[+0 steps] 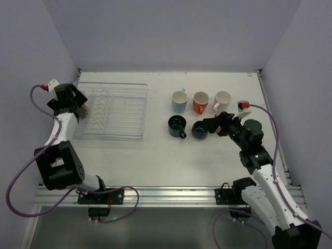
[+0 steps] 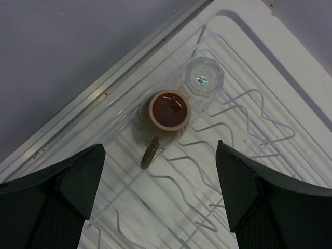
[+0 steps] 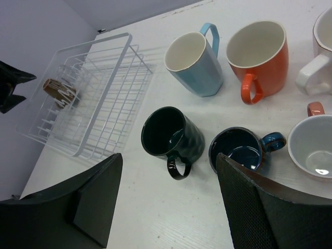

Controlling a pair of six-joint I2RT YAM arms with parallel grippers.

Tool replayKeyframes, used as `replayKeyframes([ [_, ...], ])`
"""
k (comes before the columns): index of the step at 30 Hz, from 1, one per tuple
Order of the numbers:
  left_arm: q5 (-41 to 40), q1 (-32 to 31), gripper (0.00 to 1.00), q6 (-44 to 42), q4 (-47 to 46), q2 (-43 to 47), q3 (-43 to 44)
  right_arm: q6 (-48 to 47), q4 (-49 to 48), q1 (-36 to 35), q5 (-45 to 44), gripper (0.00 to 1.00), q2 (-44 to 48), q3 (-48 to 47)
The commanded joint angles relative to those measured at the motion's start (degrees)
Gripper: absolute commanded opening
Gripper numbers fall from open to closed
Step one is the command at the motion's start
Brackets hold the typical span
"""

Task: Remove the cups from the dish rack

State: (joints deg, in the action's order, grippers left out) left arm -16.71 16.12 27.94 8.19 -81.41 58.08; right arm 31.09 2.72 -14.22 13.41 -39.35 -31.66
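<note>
The small brown cup sits in the dish rack ahead of the left pincer, whose jaws stand wide and empty, with the clear glass just beyond it. I'd straddle the cup's wall, clear of its handle and the glass, before closing. Only the left wrist view picks out that glass; overhead it melts into the rack, and the right pincer hangs partly closed.

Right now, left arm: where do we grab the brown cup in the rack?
On the brown cup, pinch the rim wall, probably coming straight in along the open left pincer. Its mouth faces the wrist camera, its handle points toward the pincer, and the clear glass crowds the far side.
</note>
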Motion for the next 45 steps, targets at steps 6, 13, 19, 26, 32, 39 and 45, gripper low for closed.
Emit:
replayKeyframes([
  [6,2.1,2.3,0.91,-1.0,-11.3,-7.9,2.8,0.6,-3.6,-0.1,3.7,0.75,-1.2,-0.4],
  [13,1.6,2.3,0.91,-1.6,-13.0,-13.2,5.1,0.6,-3.8,-0.3,4.6,0.75,-2.3,-0.6],
  [19,1.3,2.3,0.90,-2.0,-13.8,-16.6,7.0,0.5,-4.0,-0.4,4.4,0.75,-3.0,-0.7],
  [26,1.8,2.3,0.72,-2.1,-14.7,-18.3,6.5,0.5,-4.0,-0.5,4.1,0.75,-3.4,-0.7],
  [32,2.4,2.3,0.51,-1.1,-15.1,-19.0,5.7,0.5,-3.8,-0.5,3.7,0.75,-3.4,-0.8],
  [39,3.3,2.3,0.15,-0.9,-14.0,-15.5,5.9,0.9,-3.7,-0.5,4.9,0.75,-3.5,-1.7],
  [45,4.7,2.3,0.05,-0.4,-11.3,-10.3,6.3,2.2,-3.8,-2.5,5.8,0.75,-3.1,-3.3],
])
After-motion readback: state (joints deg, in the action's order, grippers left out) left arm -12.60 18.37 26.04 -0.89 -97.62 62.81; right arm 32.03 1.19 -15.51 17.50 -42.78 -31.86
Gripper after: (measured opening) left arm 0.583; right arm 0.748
